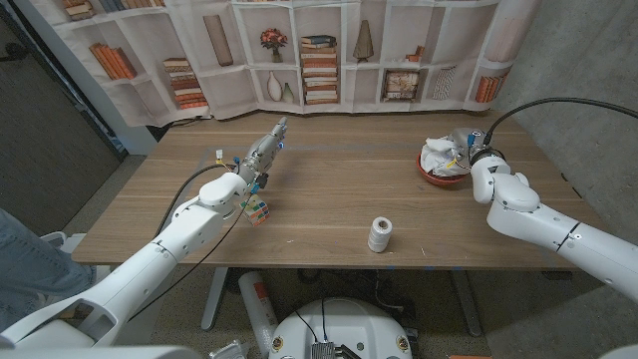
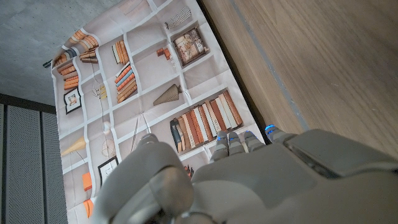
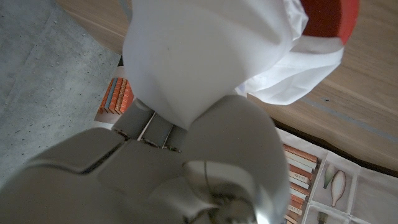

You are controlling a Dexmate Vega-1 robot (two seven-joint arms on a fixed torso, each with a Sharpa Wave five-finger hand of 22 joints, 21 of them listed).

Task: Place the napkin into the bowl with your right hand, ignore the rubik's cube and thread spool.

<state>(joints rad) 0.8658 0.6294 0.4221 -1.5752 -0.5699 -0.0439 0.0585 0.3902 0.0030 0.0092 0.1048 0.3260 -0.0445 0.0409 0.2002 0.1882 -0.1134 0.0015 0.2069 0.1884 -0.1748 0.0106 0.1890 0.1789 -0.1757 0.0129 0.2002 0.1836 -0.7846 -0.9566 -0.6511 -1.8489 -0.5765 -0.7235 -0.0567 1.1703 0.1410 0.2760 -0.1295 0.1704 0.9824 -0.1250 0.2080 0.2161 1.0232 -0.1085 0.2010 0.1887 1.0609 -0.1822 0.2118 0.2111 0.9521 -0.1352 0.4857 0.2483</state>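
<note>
A red bowl point(image 1: 440, 180) stands near the table's far right edge, and a crumpled white napkin point(image 1: 436, 155) lies in it. My right hand point(image 1: 472, 150) hovers right over the bowl's right side, at the napkin. In the right wrist view the napkin point(image 3: 205, 50) bulges out of my right hand point(image 3: 155, 174), which grips it between thumb and fingers, with the bowl's point(image 3: 333, 15) red rim just beyond. My left hand point(image 1: 262, 155) is at the table's left middle, fingers stretched toward the far edge, holding nothing; the left wrist view shows that hand point(image 2: 249, 180) empty.
A rubik's cube point(image 1: 257, 209) sits on the table under my left forearm. A white thread spool point(image 1: 380, 234) stands near the front edge, right of centre. A bookshelf-print backdrop point(image 1: 319, 50) hangs behind the table. A person's leg point(image 1: 20, 264) shows at the left edge.
</note>
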